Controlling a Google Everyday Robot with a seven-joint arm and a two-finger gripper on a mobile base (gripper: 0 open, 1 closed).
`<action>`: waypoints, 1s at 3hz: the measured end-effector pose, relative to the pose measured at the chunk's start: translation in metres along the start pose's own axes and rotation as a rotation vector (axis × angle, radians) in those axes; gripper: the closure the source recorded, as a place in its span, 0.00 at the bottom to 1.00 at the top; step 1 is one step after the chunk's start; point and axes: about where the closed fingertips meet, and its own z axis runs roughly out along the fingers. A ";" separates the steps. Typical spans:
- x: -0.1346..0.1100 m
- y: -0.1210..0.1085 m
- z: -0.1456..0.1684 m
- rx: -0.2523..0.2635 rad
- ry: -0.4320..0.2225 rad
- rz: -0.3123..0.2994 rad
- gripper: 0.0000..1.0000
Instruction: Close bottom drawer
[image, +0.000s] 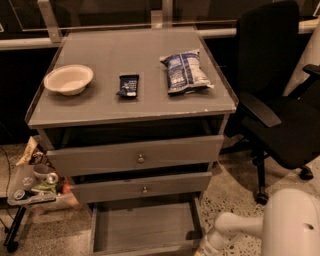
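The bottom drawer (145, 227) is pulled far out at the foot of the grey cabinet. Its plain grey tray lies open, and its front panel and knob are cut off by the lower frame edge. My white arm (235, 227) reaches in from the lower right. My gripper (204, 248) sits at the bottom edge, just beside the drawer's right side near its front corner, and is mostly cut off.
The top drawer (140, 157) and middle drawer (144, 189) stand slightly out. On the cabinet top (100, 105) lie a white bowl (68, 79), a small dark packet (128, 85) and a blue chip bag (185, 71). A black office chair (280, 100) stands right, a cluttered tray stand (32, 185) left.
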 end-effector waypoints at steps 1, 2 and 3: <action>-0.005 -0.009 -0.004 0.016 -0.041 0.026 1.00; -0.015 -0.028 -0.017 0.055 -0.123 0.071 1.00; -0.022 -0.037 -0.025 0.076 -0.169 0.093 1.00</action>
